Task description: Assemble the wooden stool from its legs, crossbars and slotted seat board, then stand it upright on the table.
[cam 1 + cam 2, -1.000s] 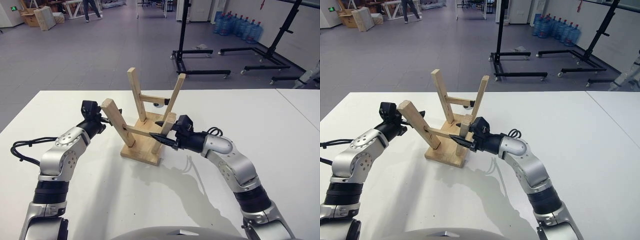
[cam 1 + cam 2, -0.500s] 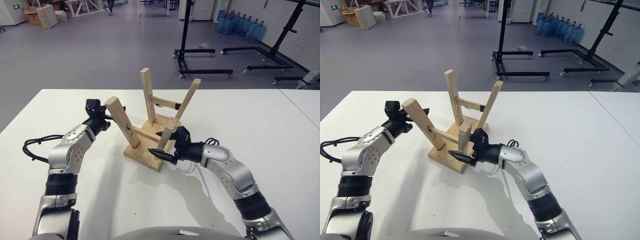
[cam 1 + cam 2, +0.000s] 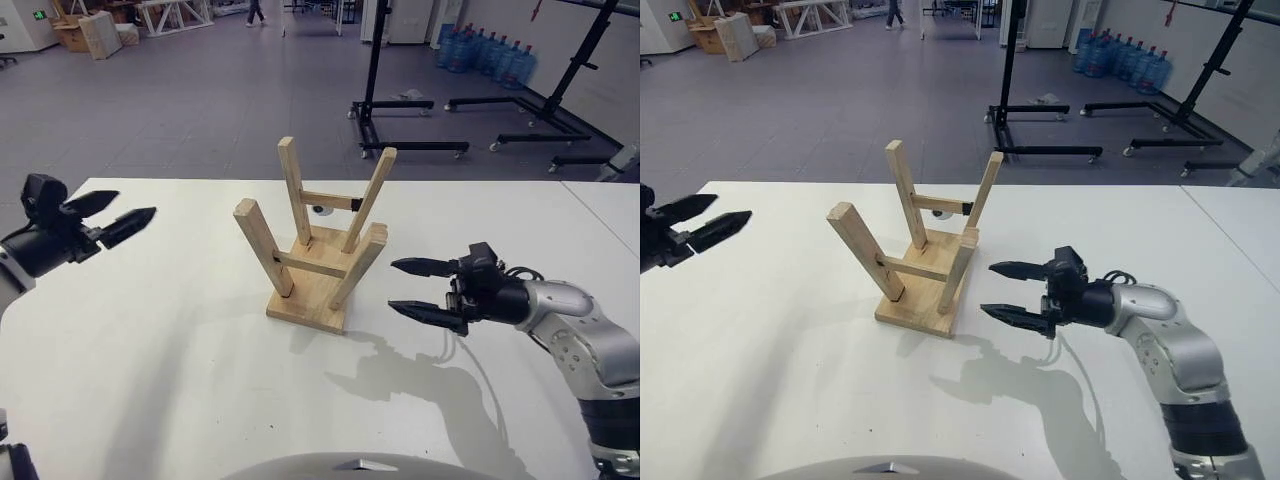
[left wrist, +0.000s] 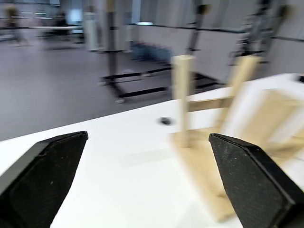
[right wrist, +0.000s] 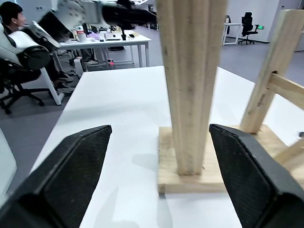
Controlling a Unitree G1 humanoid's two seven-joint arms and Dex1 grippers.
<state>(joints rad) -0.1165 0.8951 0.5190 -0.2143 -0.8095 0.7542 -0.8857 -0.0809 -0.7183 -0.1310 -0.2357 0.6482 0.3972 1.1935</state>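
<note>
The wooden stool (image 3: 318,245) rests upside down on the white table (image 3: 180,380), its seat board (image 3: 312,305) flat on the surface and its legs pointing up, joined by crossbars (image 3: 311,265). My right gripper (image 3: 420,286) hovers open just to the stool's right, apart from it, fingers pointing at the nearest leg (image 5: 186,85). My left gripper (image 3: 110,213) is open far off at the table's left edge, holding nothing; the left wrist view has the stool (image 4: 223,137) at right, partly behind the right-hand finger.
Black metal stands (image 3: 400,90) and blue water bottles (image 3: 490,55) are on the floor beyond the table's far edge. A small dark item (image 3: 316,211) lies on the table behind the stool. A second table edge (image 3: 610,200) adjoins at right.
Both grippers let go of the stool's legs and drew away, the left far to the left, the right out to the right. The stool now stands alone, inverted.
</note>
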